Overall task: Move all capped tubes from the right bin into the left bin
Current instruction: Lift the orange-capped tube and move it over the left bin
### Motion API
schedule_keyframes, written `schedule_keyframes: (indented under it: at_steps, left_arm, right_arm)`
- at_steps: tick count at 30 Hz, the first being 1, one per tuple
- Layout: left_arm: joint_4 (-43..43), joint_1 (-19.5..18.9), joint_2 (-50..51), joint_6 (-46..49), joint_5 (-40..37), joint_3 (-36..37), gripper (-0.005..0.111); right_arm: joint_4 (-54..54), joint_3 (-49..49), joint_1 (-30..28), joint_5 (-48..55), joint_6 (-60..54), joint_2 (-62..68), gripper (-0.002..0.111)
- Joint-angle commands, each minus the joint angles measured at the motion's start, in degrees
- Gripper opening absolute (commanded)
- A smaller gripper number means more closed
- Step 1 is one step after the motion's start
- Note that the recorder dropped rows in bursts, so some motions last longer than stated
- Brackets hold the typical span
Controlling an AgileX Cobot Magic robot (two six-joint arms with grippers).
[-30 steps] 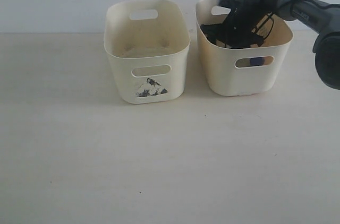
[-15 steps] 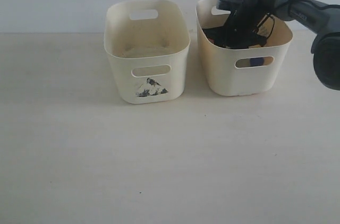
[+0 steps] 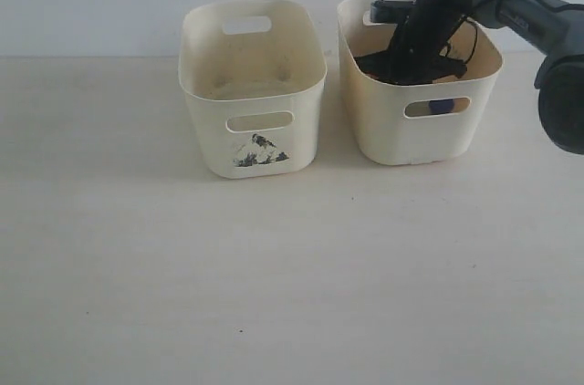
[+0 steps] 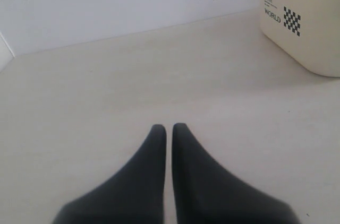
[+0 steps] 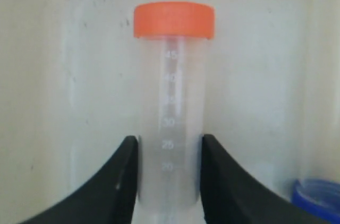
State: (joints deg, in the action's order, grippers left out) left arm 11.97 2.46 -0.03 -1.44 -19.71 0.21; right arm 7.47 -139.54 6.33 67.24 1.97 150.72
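Note:
In the right wrist view a clear graduated tube with an orange cap (image 5: 173, 20) stands between my right gripper's (image 5: 170, 147) black fingers, which press both its sides: shut on it. The dark blue cap (image 5: 319, 200) of the other tube lies beside it and shows through the front slot (image 3: 441, 106). From outside, my right gripper (image 3: 411, 64) reaches down into the yellowish right bin (image 3: 383, 134), its tips hidden by the wall. The paler left bin (image 3: 214, 130) with its dark mark stands beside it. My left gripper (image 4: 169, 128) is shut on nothing above bare table.
A cream tub (image 4: 313, 49) with a "WORLD" label and checker print stands ahead of my left gripper; which bin it is I cannot tell. The two bins stand close together at the back of the pale table (image 3: 274, 266), near a white wall.
My right arm has shifted a little right inside the right bin. The bins have not moved.

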Motion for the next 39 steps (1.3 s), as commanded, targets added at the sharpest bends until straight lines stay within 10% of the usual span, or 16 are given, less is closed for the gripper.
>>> schedule_keyframes:
  at_steps: [1,10,18,25,33,39]
  left_arm:
    - [-0.2,0.1,0.0,-0.5,0.2,-0.2,0.004]
    - [-0.2,0.1,0.0,-0.5,0.2,-0.2,0.004]
    - [-0.2,0.1,0.0,-0.5,0.2,-0.2,0.004]
    - [-0.2,0.1,0.0,-0.5,0.2,-0.2,0.004]
    - [-0.2,0.1,0.0,-0.5,0.2,-0.2,0.004]
    - [-0.2,0.1,0.0,-0.5,0.2,-0.2,0.004]
  right_arm:
    - [-3.9,-2.1,0.6,2.7,-2.0,-5.1,0.0]
    - [-0.4,-2.4,0.6,2.7,-2.5,-16.7,0.0]
    - [23.2,-2.4,2.8,2.7,-11.5,-20.0,0.0]
    - [16.6,-1.0,9.9,2.7,-15.1,-20.0,0.001]
    - [11.6,-1.0,14.2,2.7,-13.3,-17.6,0.058]
    - [8.2,-1.0,14.2,2.7,-7.7,-17.6,-0.001]
